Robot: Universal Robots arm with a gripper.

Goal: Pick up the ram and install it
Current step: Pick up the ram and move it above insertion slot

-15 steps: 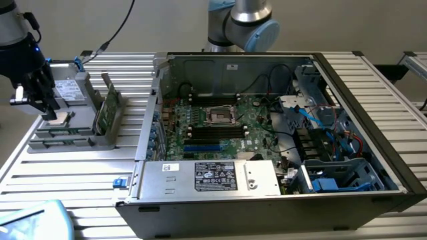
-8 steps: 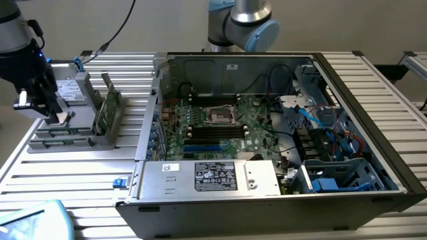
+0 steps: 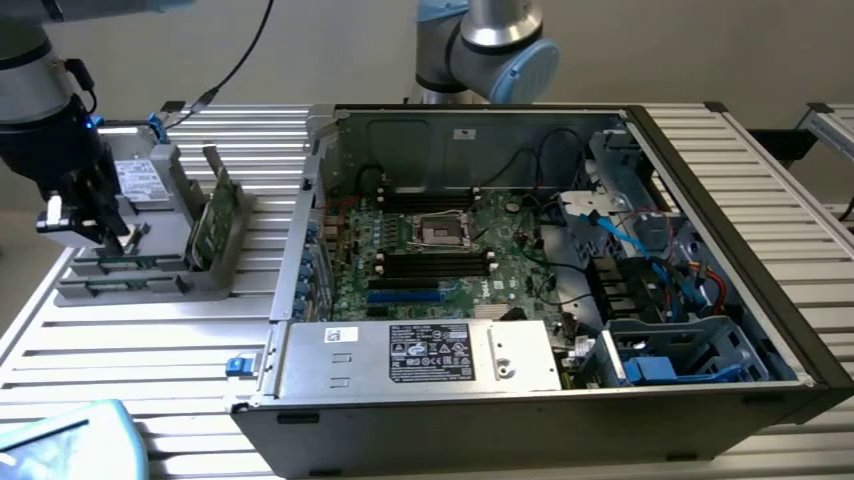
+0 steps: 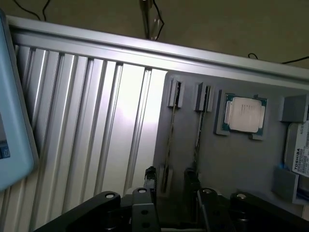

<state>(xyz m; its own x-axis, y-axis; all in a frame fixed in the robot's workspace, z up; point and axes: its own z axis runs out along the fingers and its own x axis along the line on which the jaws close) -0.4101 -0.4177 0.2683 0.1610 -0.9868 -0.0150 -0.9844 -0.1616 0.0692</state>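
"Two sticks on edge in one grey holder (image 4: 241,169), and an arm (image 3: 38,90) above them. Which is the ram (image 4: 170,140)?" asks the picture desk.

"The one that runs between my fingers (image 4: 150,181). It stands on its long edge in a slot of the holder, its far end caught in a grey bracket (image 4: 175,94). The second stick (image 4: 198,137) stands parallel, just beside it and outside my other finger."

"And your gripper (image 4: 170,180)?"

"Low over one end of the ram, jaws apart, nothing held. One finger is on each side of the stick, and grey holder shows between each finger and the board."

"What else sits in that holder?"

"A square silver CPU chip (image 4: 245,115) lies flat in a recess beyond the second stick, with a hard drive (image 4: 299,154) past it. A broader green expansion card (image 3: 210,210) stands upright on the side of the holder nearest the case."

"Set the scene for the reader."

"The holder rests on a slatted aluminium table (image 3: 134,340), at the exterior view's left. An open computer case (image 3: 427,150) lies just to its right, motherboard (image 3: 441,245) face up. The ram is in the holder, well apart from that board."
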